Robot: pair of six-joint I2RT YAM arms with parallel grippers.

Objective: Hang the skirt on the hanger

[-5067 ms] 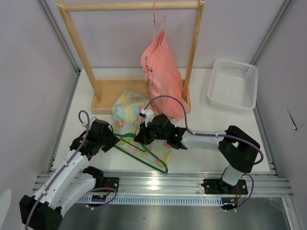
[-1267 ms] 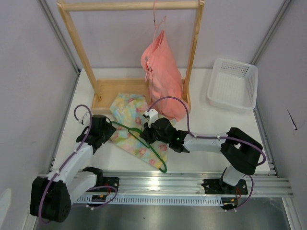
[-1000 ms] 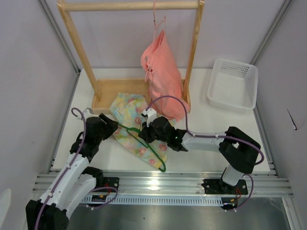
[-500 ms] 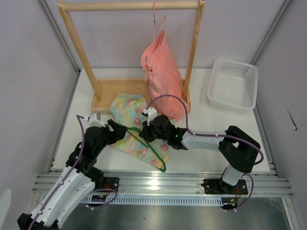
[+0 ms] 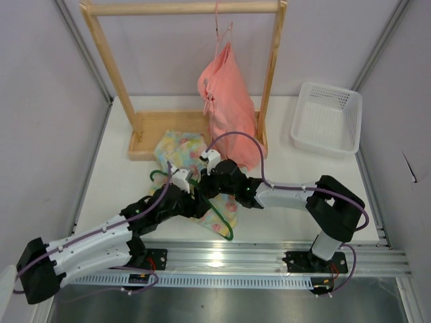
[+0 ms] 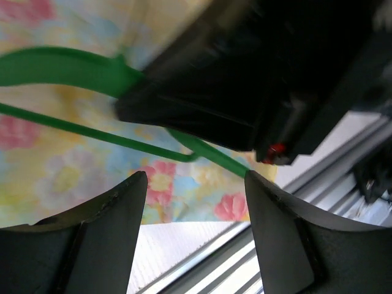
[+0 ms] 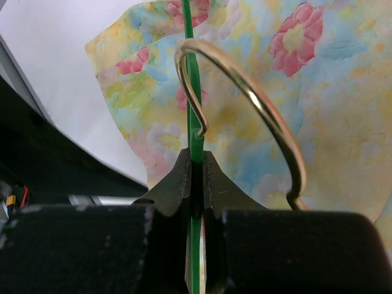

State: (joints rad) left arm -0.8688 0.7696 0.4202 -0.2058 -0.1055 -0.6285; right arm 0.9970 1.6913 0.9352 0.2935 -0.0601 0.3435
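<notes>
Right wrist: hanger (image 7: 195,138) is clamped between right fingers (image 7: 168,190), over skirt (image 7: 343,110) spread on surface (image 7: 61,92). Left wrist: left fingers (image 6: 92,239) are held wide apart above skirt.

A wooden rack (image 5: 112,74) stood at the back of the white table (image 5: 296,176). A salmon-pink garment (image 5: 226,101) hung from the rack's top bar on a thin wire hanger (image 5: 217,25), near its right post. A white basket (image 5: 324,125) sat right of the rack, apart from it.
</notes>
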